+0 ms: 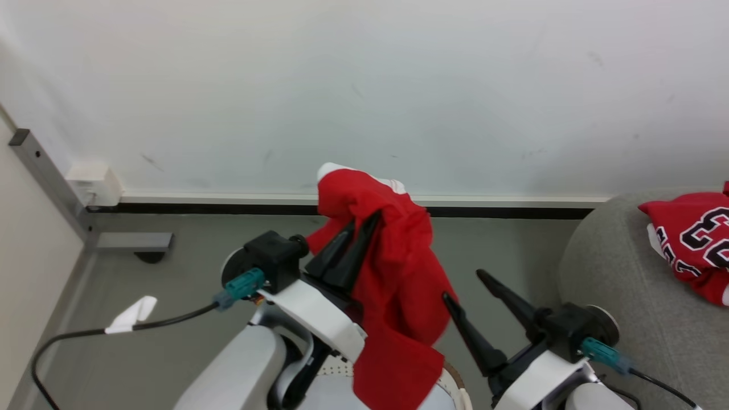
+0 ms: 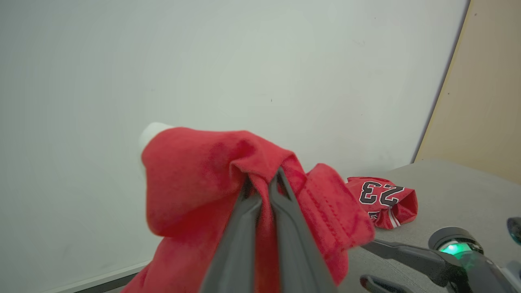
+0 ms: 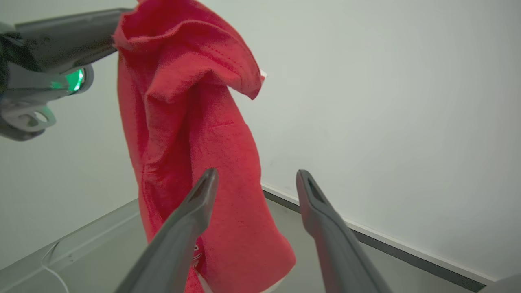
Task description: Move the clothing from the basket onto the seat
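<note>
Two red jerseys appear across three views. The left gripper point(image 1: 364, 219) has its fingers pressed together on a fold of the held jersey point(image 1: 398, 273), which hangs in the air over the basket point(image 1: 455, 384). Whether its lower end touches the basket cannot be told. The right gripper point(image 1: 462, 285) has its fingers spread wide with nothing between them, just beside the hanging cloth. The second jersey point(image 1: 692, 239) lies crumpled on the seat point(image 1: 615, 285), at the robot's right, well apart from the held one.

The head view shows the basket as a patch of cream perforated wall and a strip of brown rim at the bottom edge. Cloth and forearms hide the rest. A black cable point(image 1: 171, 319) with a white tag crosses the grey floor point(image 1: 188, 267). The left wrist view gives the pinch close up, with cloth bunched on both sides of the fingers. The right wrist view shows the held jersey's long drop against the white wall point(image 3: 386, 101).

Writing: in the left wrist view the second jersey reads "23" in black digits outlined in white. In the head view the frame edge cuts the same print off. A small mark low on the held jersey, in the right wrist view, is too small to read.
</note>
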Robot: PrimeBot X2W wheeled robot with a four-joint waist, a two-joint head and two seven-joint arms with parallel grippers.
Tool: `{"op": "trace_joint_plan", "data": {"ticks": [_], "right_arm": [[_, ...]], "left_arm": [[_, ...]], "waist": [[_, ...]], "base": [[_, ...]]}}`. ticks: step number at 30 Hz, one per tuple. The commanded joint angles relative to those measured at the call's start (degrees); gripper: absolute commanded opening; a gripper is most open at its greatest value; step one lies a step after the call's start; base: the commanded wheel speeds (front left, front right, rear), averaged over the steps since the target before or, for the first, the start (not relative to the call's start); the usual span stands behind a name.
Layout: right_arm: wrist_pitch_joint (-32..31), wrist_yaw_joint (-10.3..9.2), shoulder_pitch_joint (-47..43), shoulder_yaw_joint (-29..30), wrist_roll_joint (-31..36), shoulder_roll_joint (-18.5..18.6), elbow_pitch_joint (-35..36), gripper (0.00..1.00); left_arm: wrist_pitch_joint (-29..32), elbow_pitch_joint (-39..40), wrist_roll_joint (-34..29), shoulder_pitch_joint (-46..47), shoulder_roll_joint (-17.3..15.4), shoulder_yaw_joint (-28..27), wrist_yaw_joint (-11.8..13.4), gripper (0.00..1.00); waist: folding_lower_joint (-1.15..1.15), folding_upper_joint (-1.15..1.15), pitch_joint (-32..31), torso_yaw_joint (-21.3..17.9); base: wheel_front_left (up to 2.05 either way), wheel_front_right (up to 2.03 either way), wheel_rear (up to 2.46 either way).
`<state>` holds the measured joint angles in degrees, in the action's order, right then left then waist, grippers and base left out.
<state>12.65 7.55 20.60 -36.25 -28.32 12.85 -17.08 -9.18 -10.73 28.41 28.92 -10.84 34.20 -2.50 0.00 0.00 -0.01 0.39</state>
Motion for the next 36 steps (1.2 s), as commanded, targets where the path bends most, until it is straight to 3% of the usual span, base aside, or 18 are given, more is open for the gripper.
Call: {"op": "trace_joint_plan", "data": {"ticks": [1,12,18,30,31,32,33,34,36], "right_arm": [[-1.39,-0.13,1.65,-2.58,-2.17,0.58,-1.18,1.0],[-6.28,-0.13,10.11,-17.76,-12.53,4.8,-9.05,1.0],[-2.18,-0.13,12.75,-18.85,-13.11,3.65,-14.63,1.0],[0.11,-0.13,14.21,-25.26,-17.49,0.84,-21.59,1.0],[0.28,-0.13,14.37,-25.75,-17.93,0.78,-21.95,0.97],[0.47,-0.13,14.59,-26.17,-18.39,0.77,-22.33,0.56],[0.56,-0.13,14.82,-26.62,-18.88,0.78,-22.63,0.25],[0.78,-0.13,14.95,-27.06,-19.35,0.74,-22.79,0.0],[1.09,-0.13,15.01,-27.9,-20.16,0.73,-22.93,0.0]], "left_arm": [[-0.41,-0.25,-0.6,0.0,0.52,0.53,-0.3,0.0],[0.72,-0.43,-0.59,0.79,3.32,5.67,-2.37,0.0],[1.47,-0.19,0.2,0.46,3.7,8.01,-3.13,0.0],[2.44,0.37,1.18,0.41,3.64,9.8,-3.36,0.0],[2.43,0.39,1.23,0.3,3.49,9.78,-3.28,0.0],[2.39,0.38,1.28,0.2,3.38,9.75,-3.19,0.0],[2.39,0.35,1.37,0.13,3.29,9.67,-3.11,0.0],[2.37,0.34,1.44,0.08,3.22,9.6,-2.97,0.0],[2.31,0.35,1.5,0.02,3.05,9.47,-2.73,0.0]], "waist": [[0.0,0.0,-0.06,1.03],[0.0,0.0,-1.43,7.71],[0.0,0.0,-2.38,10.81],[0.0,0.0,-3.56,14.45],[0.0,0.0,-3.58,14.57],[0.0,0.0,-3.6,14.63],[0.0,0.0,-3.6,14.64],[0.0,0.0,-3.59,14.6],[0.0,0.0,-3.53,14.39]], "base": [[0.0,0.0,0.0],[0.0,0.0,0.0],[0.0,0.0,0.0],[0.0,0.0,0.0],[0.0,0.0,0.0],[0.0,0.0,0.0],[0.0,0.0,0.0],[0.0,0.0,0.0],[0.0,0.0,0.0]]}}
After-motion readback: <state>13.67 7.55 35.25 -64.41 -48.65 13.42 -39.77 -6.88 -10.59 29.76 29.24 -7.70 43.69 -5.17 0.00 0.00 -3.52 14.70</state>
